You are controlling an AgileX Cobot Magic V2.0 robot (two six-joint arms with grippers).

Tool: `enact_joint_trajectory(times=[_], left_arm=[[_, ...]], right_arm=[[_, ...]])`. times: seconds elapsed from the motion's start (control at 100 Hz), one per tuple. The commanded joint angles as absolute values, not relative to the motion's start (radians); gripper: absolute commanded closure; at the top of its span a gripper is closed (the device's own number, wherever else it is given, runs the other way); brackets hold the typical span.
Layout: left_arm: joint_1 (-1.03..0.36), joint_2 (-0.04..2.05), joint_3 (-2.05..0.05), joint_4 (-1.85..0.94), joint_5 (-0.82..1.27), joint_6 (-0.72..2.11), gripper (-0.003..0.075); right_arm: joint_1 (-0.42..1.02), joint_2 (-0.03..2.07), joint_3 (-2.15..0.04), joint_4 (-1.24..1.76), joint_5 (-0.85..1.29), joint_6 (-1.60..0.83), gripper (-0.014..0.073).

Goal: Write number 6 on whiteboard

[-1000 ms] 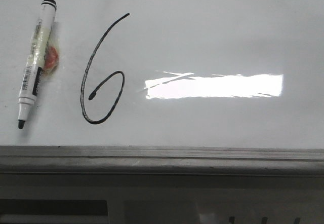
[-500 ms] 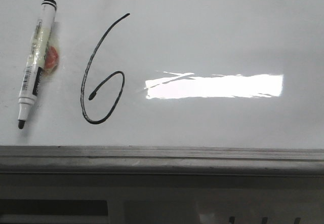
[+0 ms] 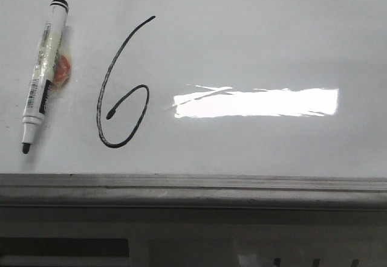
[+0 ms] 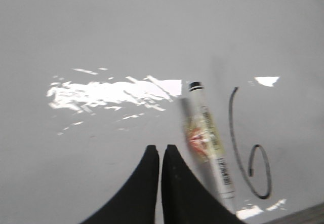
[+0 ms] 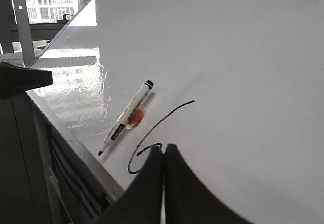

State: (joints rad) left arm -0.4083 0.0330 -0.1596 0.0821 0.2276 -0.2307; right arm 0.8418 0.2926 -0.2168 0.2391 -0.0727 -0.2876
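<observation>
A thin black number 6 is drawn on the whiteboard, left of centre. A white marker with its black tip bare lies on the board just left of the digit, tip toward the grey edge strip. Neither gripper shows in the front view. In the left wrist view my left gripper is shut and empty, beside the marker and the 6. In the right wrist view my right gripper is shut and empty, its fingers covering part of the 6; the marker lies beyond.
A bright rectangular glare lies on the board right of the digit. A dark frame and cables run below the board's near edge, and a metal post stands past its far corner.
</observation>
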Motion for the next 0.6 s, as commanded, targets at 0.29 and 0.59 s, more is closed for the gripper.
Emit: enact_joint_trajectory(times=[0.29,0.59], left_arm=[[-0.091,-0.036,0.005,0.031,0.118,-0.235,0.0741],[-0.064,-0.034,0.025,0.027,0.259,-0.235,0.0741]], right_arm=[[0.845,0.299,-0.242,0.229,-0.147,-0.296,0.0657],[0.845,0.299,-0.242,0.229,-0.147,-0.296,0.0657]])
